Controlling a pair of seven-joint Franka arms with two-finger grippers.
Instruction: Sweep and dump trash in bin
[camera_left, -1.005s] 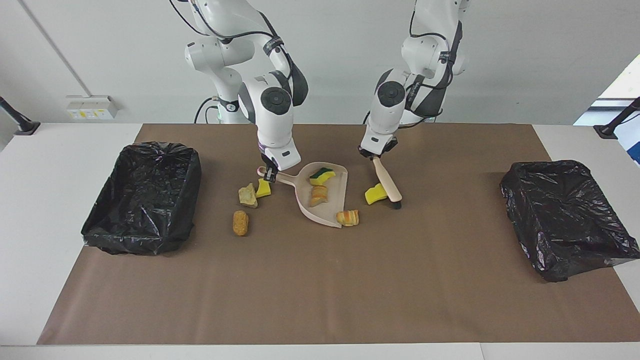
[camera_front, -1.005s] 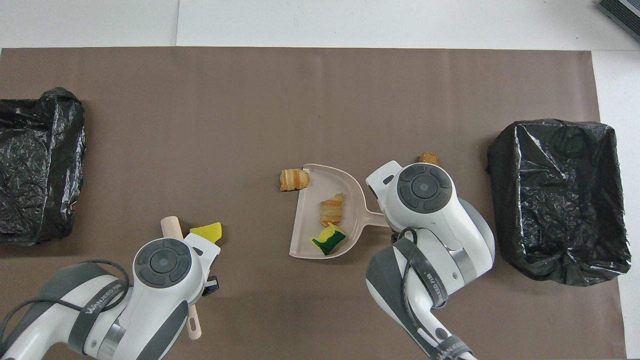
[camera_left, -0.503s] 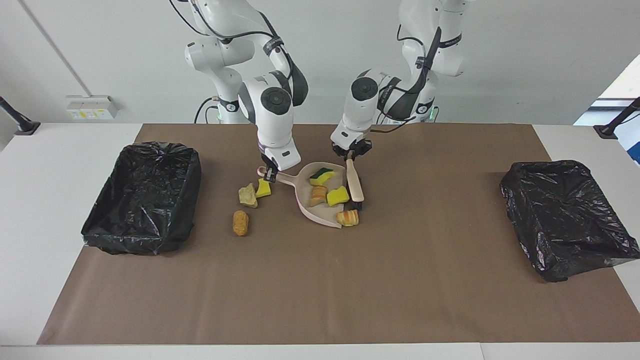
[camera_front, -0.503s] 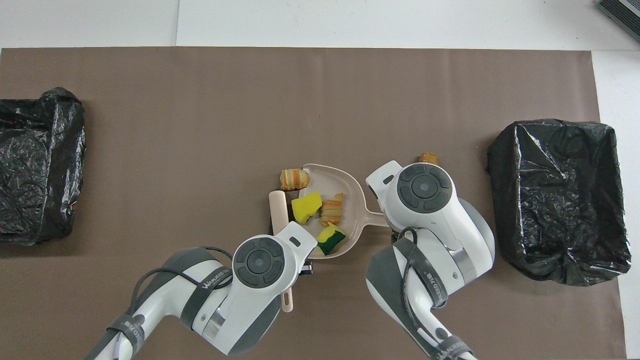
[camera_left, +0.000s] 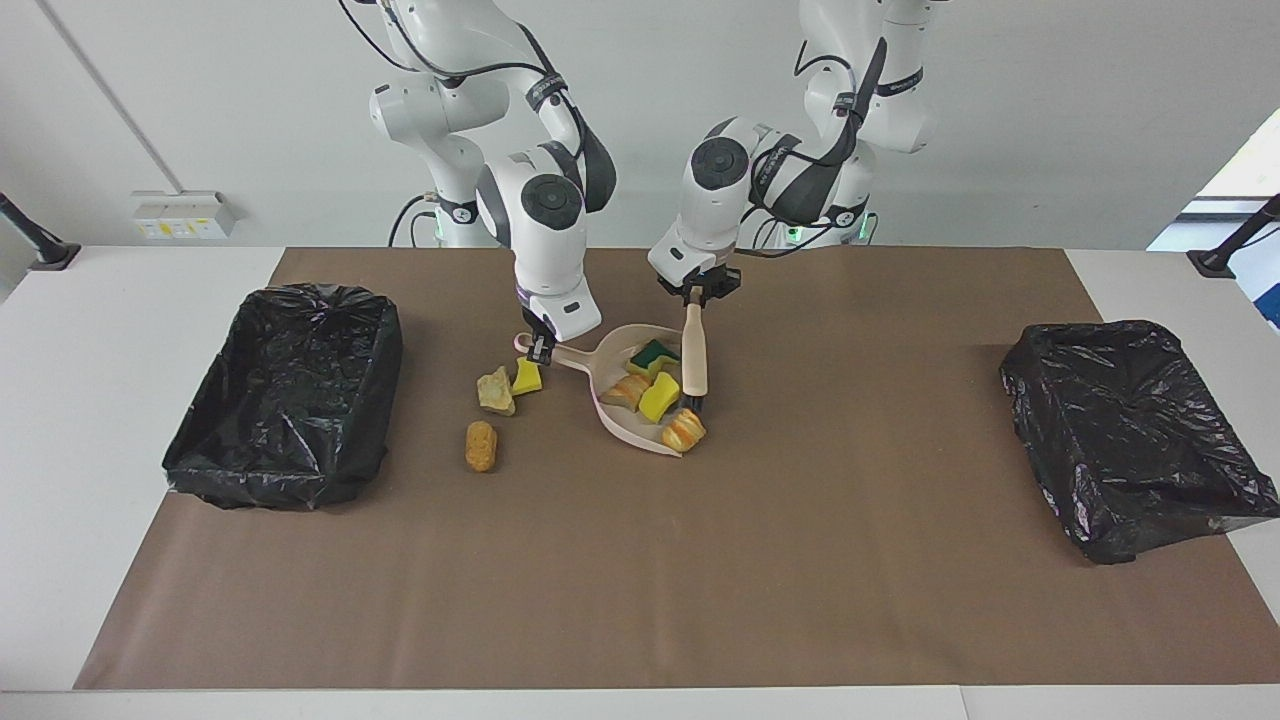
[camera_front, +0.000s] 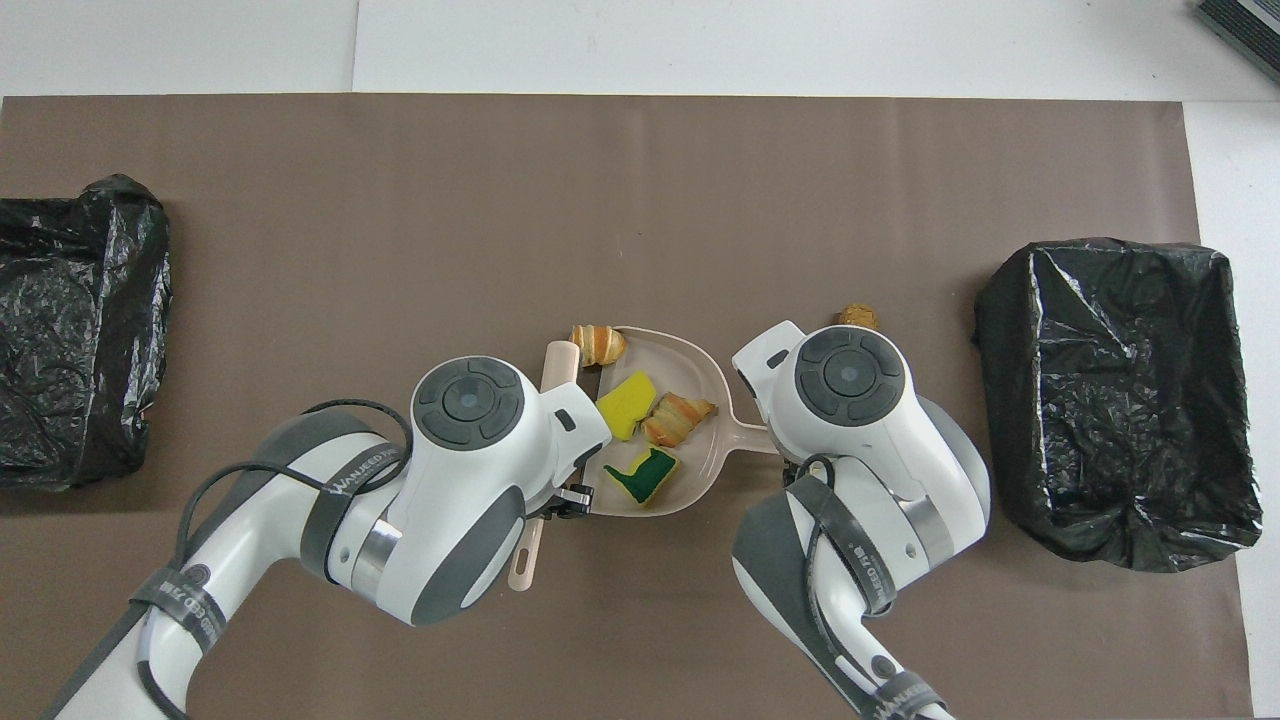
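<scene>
A black-bagged bin (camera_left: 285, 395) sits at the right arm's end of the bench. The right gripper (camera_left: 540, 347) has its jaws clamped on the pink-beige plastic dustpan (camera_left: 620, 415), which carries yellow sponge and bread trash (camera_left: 655, 393). The left gripper (camera_left: 697, 292) grips the wooden-handled brush (camera_left: 693, 360) at the pan's mouth.

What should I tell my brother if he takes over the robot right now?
Left gripper: shut on the brush, at the dustpan's open edge.
Right gripper: shut on the dustpan handle, holding the pan on the mat.
Done: green sponge, yellow sponge and a bread lump lie in the pan; a croissant sits at its lip.
Left: sweep in the croissant, then the rock, small yellow bit and brown lump beside the handle; dump into a bin.
</scene>
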